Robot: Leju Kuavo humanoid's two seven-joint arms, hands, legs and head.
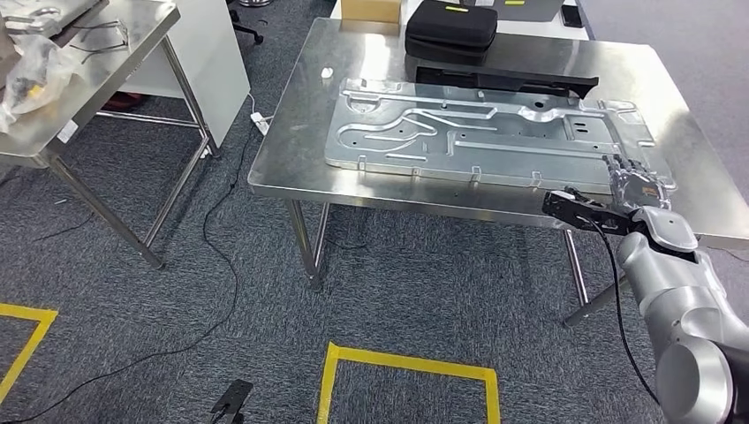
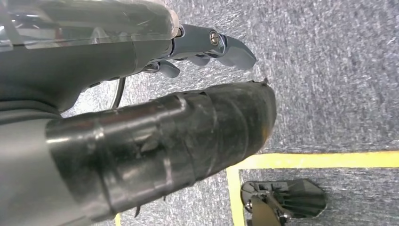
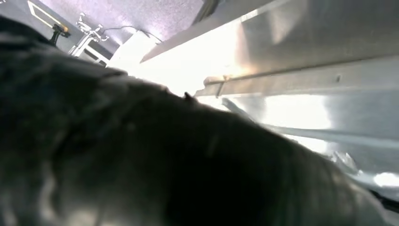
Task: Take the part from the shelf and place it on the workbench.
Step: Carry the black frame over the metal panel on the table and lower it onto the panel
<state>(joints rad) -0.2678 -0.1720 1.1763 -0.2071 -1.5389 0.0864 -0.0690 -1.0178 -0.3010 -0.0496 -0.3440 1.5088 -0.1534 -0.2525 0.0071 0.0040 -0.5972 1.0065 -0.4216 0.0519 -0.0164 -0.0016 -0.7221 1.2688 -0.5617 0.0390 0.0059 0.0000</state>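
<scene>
Two steel surfaces stood on the grey carpet, and the larger surface (image 1: 291, 159) carried the part (image 1: 477, 132), a broad stamped metal panel lying flat along its near edge and reaching toward its near right corner. Behind the part, toward the far edge, lay a long black tray (image 1: 521, 81) with a black zippered case (image 1: 450, 28) at its left end. The second surface (image 1: 106, 66), off to the left, held a crumpled plastic bag (image 1: 31, 71) at its near edge. The right hand (image 1: 638, 185) rested at the part's near right corner, fingers extended over the panel's edge; whether it actually gripped the panel I could not tell. The left hand (image 2: 207, 44) hung over the carpet, fingers apart and holding nothing. Yellow tape (image 1: 406, 360) marked a rectangle on the floor before the larger surface.
</scene>
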